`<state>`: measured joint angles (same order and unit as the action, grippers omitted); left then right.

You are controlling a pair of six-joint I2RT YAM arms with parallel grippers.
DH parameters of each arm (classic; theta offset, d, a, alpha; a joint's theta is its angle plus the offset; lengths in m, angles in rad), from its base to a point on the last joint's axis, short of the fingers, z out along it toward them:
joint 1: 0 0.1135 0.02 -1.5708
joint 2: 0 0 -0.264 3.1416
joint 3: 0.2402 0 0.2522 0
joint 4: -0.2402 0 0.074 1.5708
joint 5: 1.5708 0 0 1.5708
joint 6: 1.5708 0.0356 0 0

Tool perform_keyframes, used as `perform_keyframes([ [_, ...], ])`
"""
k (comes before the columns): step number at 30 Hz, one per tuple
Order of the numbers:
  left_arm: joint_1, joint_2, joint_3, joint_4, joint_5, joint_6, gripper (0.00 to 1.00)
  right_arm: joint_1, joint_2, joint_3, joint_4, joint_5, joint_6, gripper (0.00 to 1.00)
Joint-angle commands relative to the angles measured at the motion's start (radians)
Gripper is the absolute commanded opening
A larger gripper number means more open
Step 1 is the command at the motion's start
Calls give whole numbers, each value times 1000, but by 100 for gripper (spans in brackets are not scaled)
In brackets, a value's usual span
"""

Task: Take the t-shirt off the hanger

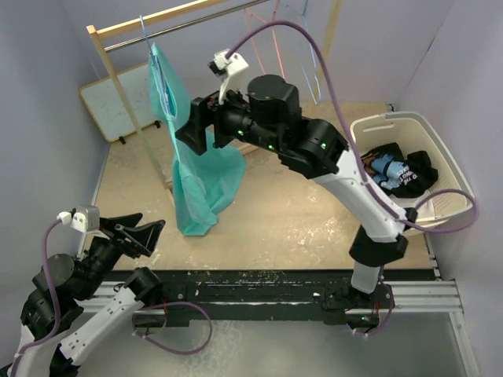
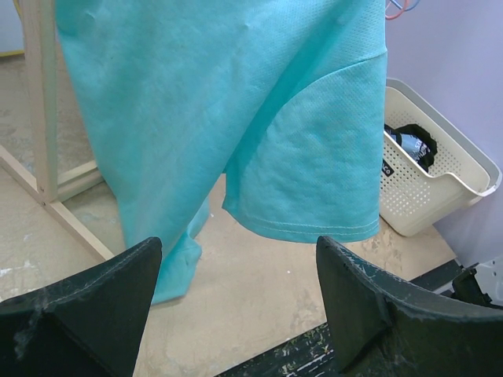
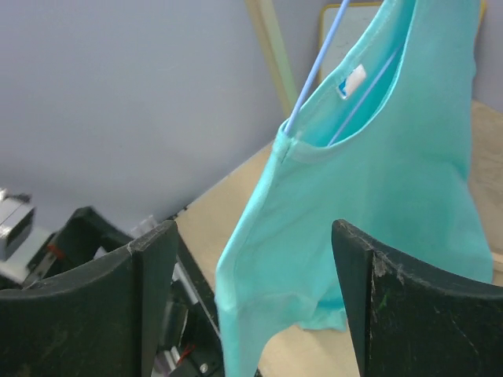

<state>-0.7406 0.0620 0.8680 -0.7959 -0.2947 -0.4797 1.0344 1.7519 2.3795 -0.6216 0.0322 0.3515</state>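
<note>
With right gripper [image 3: 251, 229] and left gripper [image 2: 237, 245] both wide and empty, I'd pinch the soft, light shirt [image 1: 192, 169], hanging on its hanger [image 3: 316, 67] at far left, by the collar

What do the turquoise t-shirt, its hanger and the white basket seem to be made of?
T-shirt: soft matte knit fabric; it drapes in folds, with fine mesh texture on the sleeve. Hanger: thin, smooth blue rod, coated wire or plastic; unclear which. Basket: rigid cream plastic, probably; perforated walls.
</note>
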Motion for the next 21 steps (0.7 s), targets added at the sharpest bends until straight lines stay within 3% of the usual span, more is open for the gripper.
perform_keyframes([
  [1, 2, 3, 5, 7, -19, -13, 82, 15, 88, 233, -100, 108, -57, 84],
  [14, 2, 1, 7, 4, -24, -15, 82, 34, 145, 178, 21, 78, -55, 79],
  [21, 1, -7, 8, 3, -26, -16, 82, 46, 214, 216, 25, 90, -49, 67],
])
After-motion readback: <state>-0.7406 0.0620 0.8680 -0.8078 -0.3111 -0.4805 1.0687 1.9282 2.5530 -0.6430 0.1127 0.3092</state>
